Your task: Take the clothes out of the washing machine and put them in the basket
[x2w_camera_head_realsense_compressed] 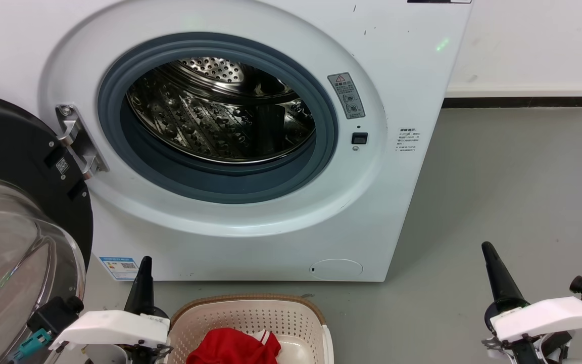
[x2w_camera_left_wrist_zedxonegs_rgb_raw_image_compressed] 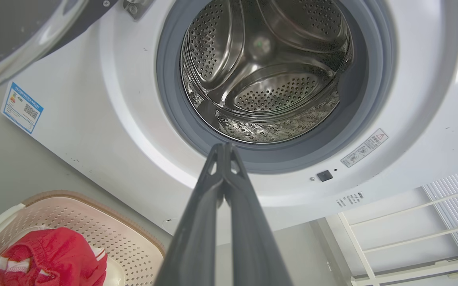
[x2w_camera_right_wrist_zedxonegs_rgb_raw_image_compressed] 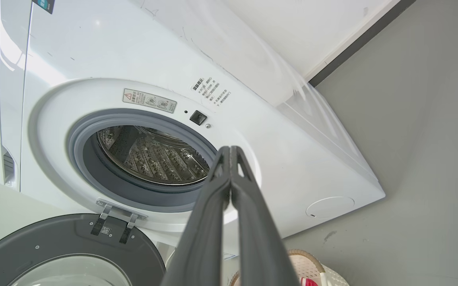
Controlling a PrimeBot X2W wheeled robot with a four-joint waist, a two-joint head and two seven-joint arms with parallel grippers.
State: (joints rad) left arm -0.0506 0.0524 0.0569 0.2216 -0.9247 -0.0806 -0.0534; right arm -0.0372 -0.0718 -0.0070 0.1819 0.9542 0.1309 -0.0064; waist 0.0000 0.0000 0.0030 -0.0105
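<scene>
Two grippers, both pressed together, tips touching. I've got my left gripper (x2w_camera_head_realsense_compressed: 145, 262) at lower left and my right gripper (x2w_camera_head_realsense_compressed: 487, 247) at lower right, fingers pointing up the frame. Across the upper frame sits the washing machine (x2w_camera_head_realsense_compressed: 250, 247), door (x2w_camera_head_realsense_compressed: 13, 237) swung open at far left, drum (x2w_camera_head_realsense_compressed: 220, 116) showing shiny perforated steel. Red-and-white clothes (x2w_camera_head_realsense_compressed: 235, 348) lie in the basket (x2w_camera_head_realsense_compressed: 250, 316) at bottom centre, just beside my left gripper.

Grey floor (x2w_camera_head_realsense_compressed: 523, 177), white wall (x2w_camera_head_realsense_compressed: 533, 40)
</scene>
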